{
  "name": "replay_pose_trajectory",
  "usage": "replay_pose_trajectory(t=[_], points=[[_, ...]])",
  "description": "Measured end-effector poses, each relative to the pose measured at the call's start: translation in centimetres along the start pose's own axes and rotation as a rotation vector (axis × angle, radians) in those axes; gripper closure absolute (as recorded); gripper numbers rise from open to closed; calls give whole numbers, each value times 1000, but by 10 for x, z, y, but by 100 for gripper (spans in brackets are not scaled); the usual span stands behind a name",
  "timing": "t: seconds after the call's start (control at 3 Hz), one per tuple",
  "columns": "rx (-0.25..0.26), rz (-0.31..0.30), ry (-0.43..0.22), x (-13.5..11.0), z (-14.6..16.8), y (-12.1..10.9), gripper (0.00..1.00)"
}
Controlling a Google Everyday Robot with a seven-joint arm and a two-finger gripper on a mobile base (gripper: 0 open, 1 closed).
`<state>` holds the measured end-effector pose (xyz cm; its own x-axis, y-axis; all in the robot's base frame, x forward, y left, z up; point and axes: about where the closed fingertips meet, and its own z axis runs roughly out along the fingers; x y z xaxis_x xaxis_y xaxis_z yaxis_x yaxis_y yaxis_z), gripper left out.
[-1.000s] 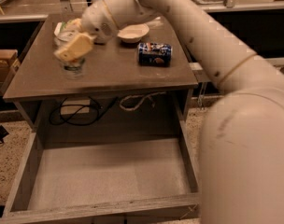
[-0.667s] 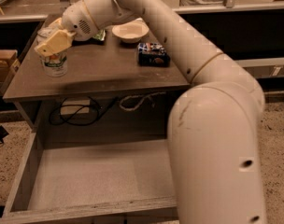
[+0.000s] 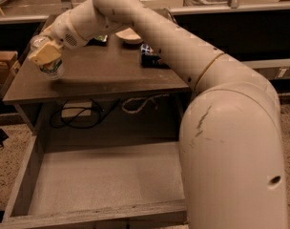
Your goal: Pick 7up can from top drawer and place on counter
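Observation:
The 7up can (image 3: pixel 50 66) is a pale silver can with green marks. It stands upright at the left edge of the counter (image 3: pixel 102 75). My gripper (image 3: pixel 45 54) is around the can's upper part, its tan fingers (image 3: pixel 46 52) opening. The top drawer (image 3: pixel 107 185) is pulled out below the counter and holds nothing that I can see. My arm stretches from the lower right across the counter to the can.
A dark blue can (image 3: pixel 150 56) lies on the counter's right part, half behind my arm. A pale bowl (image 3: pixel 129 35) sits at the counter's back. Cables (image 3: pixel 78 113) hang under the counter. A cardboard box (image 3: pixel 3 66) stands at the left.
My gripper has moved left and a little down with the can, from the counter's middle left to its left edge.

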<state>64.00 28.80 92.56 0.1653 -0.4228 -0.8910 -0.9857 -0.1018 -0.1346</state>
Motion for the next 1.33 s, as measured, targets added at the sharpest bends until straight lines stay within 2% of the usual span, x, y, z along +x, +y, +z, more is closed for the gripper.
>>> replay_pose_trajectory(t=[0.33, 0.67, 1.0, 1.33], points=[[11, 14, 47, 28, 28, 9, 31], [11, 14, 47, 26, 27, 8, 7], [11, 14, 47, 26, 27, 8, 0], [40, -17, 63, 21, 16, 20, 0]])
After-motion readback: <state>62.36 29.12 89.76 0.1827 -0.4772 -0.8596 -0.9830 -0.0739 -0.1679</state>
